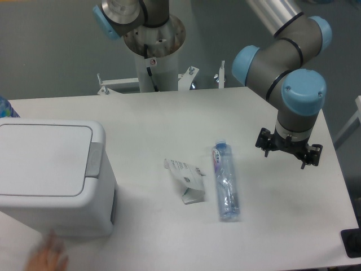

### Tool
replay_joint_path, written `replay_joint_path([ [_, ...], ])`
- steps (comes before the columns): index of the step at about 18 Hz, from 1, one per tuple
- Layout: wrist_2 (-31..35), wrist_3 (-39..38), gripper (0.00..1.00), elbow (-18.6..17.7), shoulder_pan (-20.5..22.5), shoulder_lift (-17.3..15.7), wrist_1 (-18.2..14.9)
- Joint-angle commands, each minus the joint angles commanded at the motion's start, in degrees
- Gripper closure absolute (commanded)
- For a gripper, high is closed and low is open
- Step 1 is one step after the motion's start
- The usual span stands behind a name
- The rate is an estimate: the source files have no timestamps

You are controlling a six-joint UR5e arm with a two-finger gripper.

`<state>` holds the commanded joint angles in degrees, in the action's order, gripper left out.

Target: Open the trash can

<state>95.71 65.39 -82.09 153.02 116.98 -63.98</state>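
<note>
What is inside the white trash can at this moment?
The inside cannot be seen. The trash can has its flat lid closed, with the grey push tab at the lid's right edge, so any contents are covered.

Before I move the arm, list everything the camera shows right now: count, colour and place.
trash can: one, white with grey push tab, lid shut, table's left side
plastic bottle: one, clear with blue cap, lying flat right of centre
crumpled carton: one, white, between can and bottle
table: one, white
blurred human hand: one, bottom left edge by the can
gripper: one, black, above the table's right side, fingers open
</note>
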Motion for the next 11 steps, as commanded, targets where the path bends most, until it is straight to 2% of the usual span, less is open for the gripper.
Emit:
replay_joint_path([
  [11,-0.35,0.09,0.0,0.09,0.0,-0.18,-0.18],
])
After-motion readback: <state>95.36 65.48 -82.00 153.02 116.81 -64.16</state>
